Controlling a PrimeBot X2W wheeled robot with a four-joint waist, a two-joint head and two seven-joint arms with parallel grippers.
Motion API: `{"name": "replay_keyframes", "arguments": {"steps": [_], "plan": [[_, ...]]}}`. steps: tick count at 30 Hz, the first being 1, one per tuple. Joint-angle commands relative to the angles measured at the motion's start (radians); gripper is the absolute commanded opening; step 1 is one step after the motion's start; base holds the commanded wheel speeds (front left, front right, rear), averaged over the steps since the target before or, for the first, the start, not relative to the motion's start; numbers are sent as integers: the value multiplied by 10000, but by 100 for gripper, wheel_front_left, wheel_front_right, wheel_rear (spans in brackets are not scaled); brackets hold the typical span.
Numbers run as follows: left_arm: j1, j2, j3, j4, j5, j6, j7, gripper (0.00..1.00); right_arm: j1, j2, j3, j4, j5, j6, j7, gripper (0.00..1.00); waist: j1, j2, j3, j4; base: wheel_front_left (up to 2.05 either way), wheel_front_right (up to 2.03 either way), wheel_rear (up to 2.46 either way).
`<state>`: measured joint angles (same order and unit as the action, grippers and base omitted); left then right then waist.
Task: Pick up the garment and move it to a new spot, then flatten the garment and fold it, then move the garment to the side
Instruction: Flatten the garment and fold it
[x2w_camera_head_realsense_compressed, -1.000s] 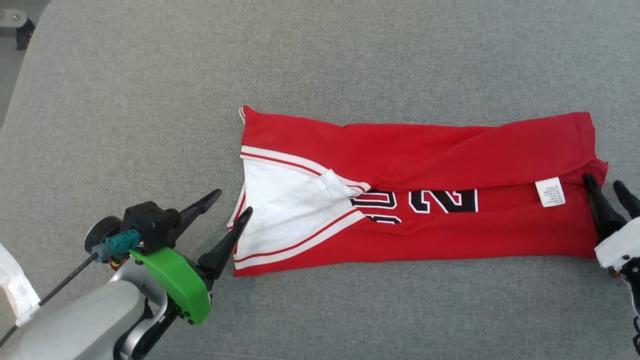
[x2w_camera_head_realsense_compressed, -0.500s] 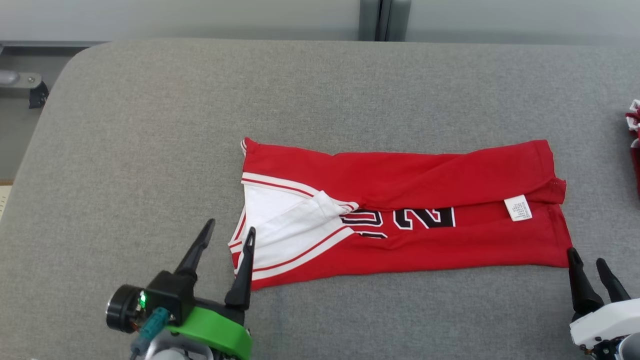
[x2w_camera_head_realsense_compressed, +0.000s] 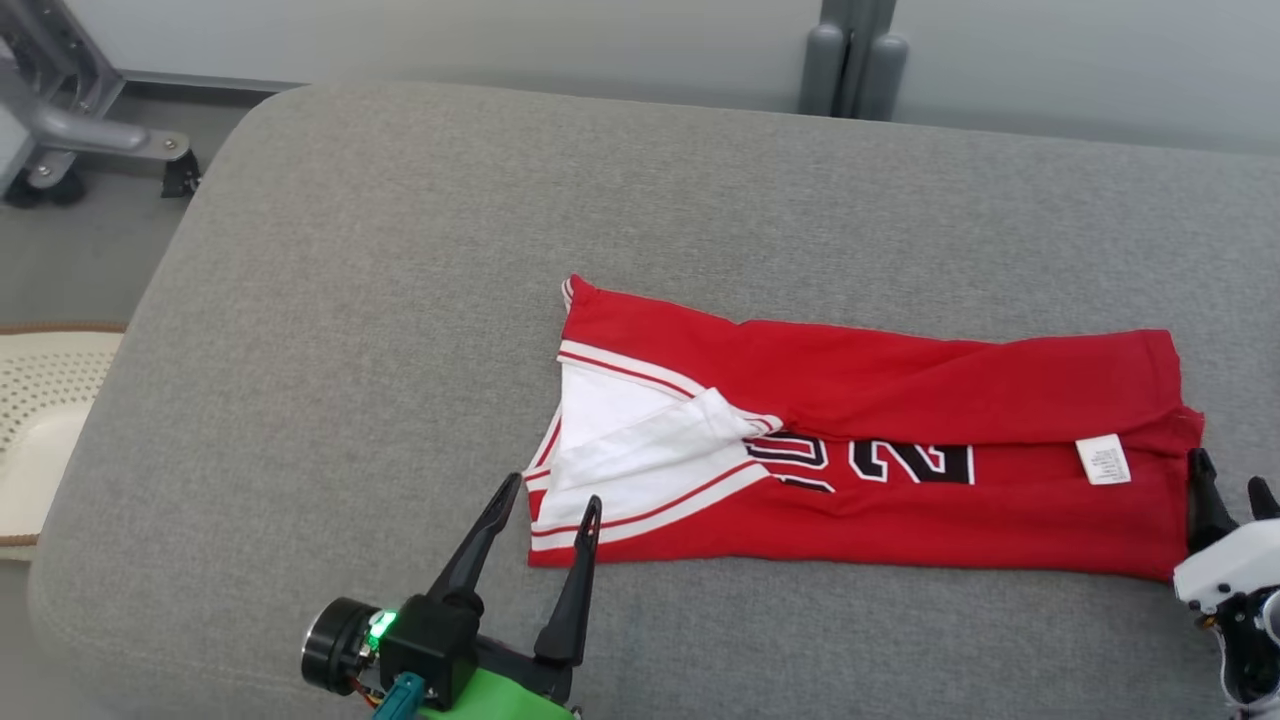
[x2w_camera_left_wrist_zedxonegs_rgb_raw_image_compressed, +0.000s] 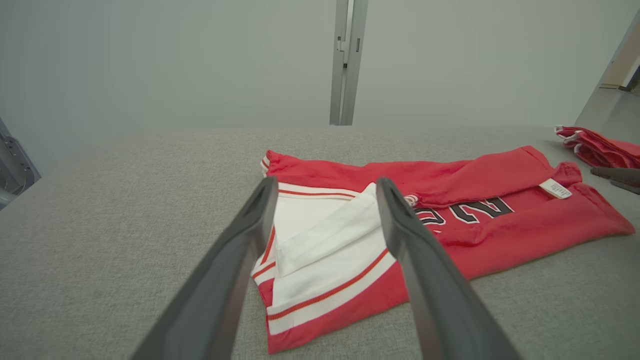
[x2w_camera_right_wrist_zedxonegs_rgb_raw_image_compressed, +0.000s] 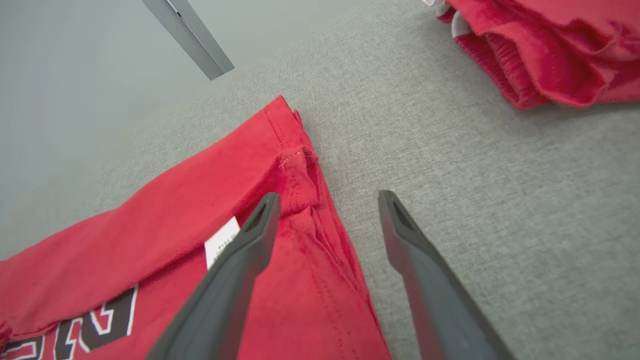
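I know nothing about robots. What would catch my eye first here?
A bright red jersey with white trim lies folded lengthwise on a grey padded surface. The robot's two dark-fingered hands, both open, sit at its ends: the left hand by the white-trimmed end, the right hand at the opposite end.

The garment (x2w_camera_head_realsense_compressed: 900, 400), a red jersey, lies flat on the grey tabletop (x2w_camera_head_realsense_compressed: 400, 300), folded lengthwise into a long band running from 9 to 3 o'clock. A white panel (x2w_camera_head_realsense_compressed: 620, 420) with red-striped trim fills its 9 o'clock end. Black, white-edged numerals (x2w_camera_head_realsense_compressed: 910, 462) sit mid-band, half covered by the 12 o'clock flap. A white label (x2w_camera_head_realsense_compressed: 1103, 460) lies near the 3 o'clock end.
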<state>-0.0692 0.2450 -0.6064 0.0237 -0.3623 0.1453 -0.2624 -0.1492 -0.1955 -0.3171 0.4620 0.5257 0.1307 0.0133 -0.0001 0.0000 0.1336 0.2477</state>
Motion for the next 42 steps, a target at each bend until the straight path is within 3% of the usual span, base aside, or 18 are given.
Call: {"name": "replay_keyframes", "arguments": {"steps": [1, 10, 11, 12, 13, 18, 27, 31, 36, 42], "plan": [[106, -128, 100, 77, 137, -157, -27, 100, -317, -46, -221, 313, -284, 0, 159, 100, 1, 0, 250, 447, 0, 0, 0], [197, -886, 735, 394, 578, -966, -27, 100, -1332, 14, -1279, 1904, -2007, 0, 777, 100, 1, 0, 683, 1044, 0, 0, 0], [211, -938, 804, 411, 636, -1025, -27, 100, -1383, 64, -1310, 1993, -2074, 0, 801, 90, 1, 0, 705, 1047, 0, 0, 0], [228, -989, 873, 432, 709, -1097, -27, 100, -1390, 108, -1264, 2085, -2155, 0, 857, 33, 1, 0, 726, 1047, 0, 0, 0], [240, -1030, 940, 463, 763, -1152, -27, 100, -1387, 145, -1223, 2138, -2174, 0, 890, 0, 1, 0, 732, 1045, 0, 0, 0], [378, -1233, 1312, 505, 1019, -1410, -27, 100, -957, 129, -1054, 1882, -2086, -6, 660, 0, 1, 0, 636, 841, 0, 0, 0], [620, -1415, 1703, 516, 1447, -1854, -28, 100, -719, -1098, -1227, 788, -2799, -11, 553, 0, 1, 0, 407, 117, 0, 0, 0], [723, -1480, 1831, 587, 1554, -1963, -28, 100, -877, -1315, -1182, -32, -3125, -9, 898, 0, 1, 0, 258, -91, 0, 0, 0], [792, -1563, 1886, 686, 1616, -2074, -28, 100, -1010, -773, -833, -1644, -3358, -8, 1490, 0, 1, 0, 45, -168, 0, 0, 0], [812, -1651, 1783, 839, 1686, -2205, -28, 100, -958, 329, -144, -3543, -3668, -3, 2131, 0, 1, 0, -233, 141, 0, 0, 0]]}}
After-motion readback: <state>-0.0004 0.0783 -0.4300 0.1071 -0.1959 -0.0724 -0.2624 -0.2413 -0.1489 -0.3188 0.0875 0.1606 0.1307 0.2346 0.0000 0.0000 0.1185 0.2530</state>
